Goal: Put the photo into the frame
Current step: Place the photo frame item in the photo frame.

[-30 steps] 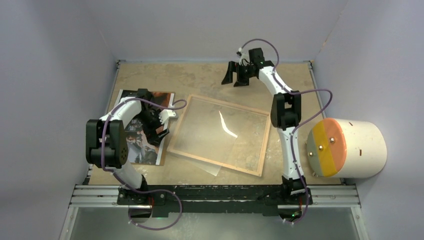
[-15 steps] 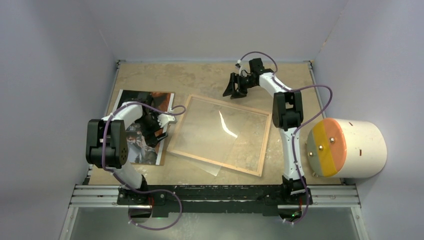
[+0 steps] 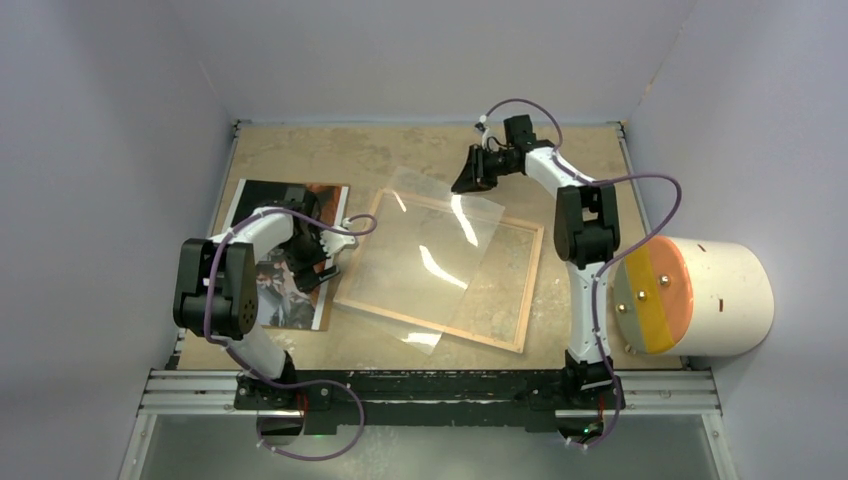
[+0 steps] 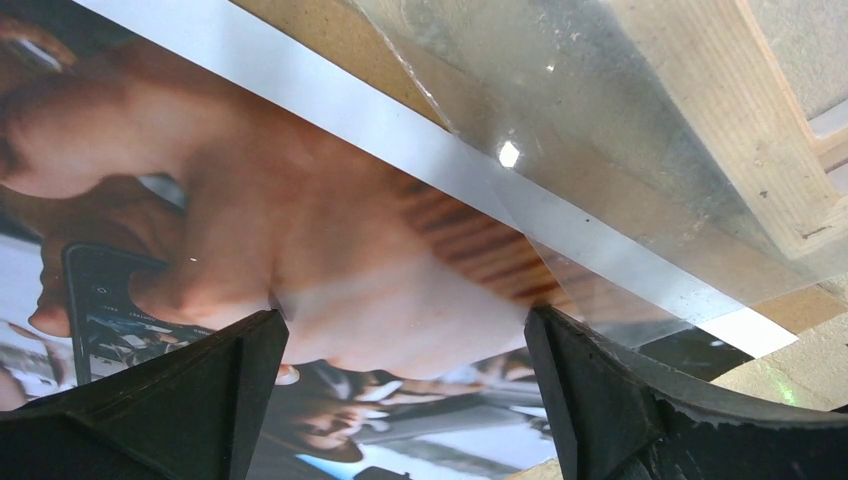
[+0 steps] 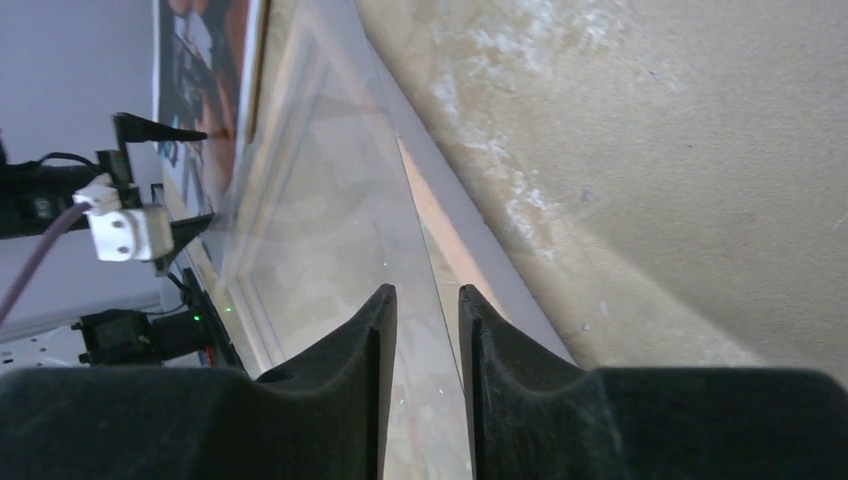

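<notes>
Though spread wide and holding nothing, hovers right over the frame-side border of the photo (image 3: 283, 305): left end effector (image 3: 322, 255), plainly the nearer of the two. Lies flat at the left of the counter (image 3: 330, 150), long axis near-to-far, just left of the frame (image 3: 527, 290), itself lying crosswise with wood face up. Probably calls for a rightward carry plus a quarter turn. Narrowed onto the far edge of the clear sheet (image 3: 440, 250): right end effector (image 3: 470, 178). Since a second ago: closed down from wide, tipped that sheet up and askew over the frame. Barely any shift on the left.
</notes>
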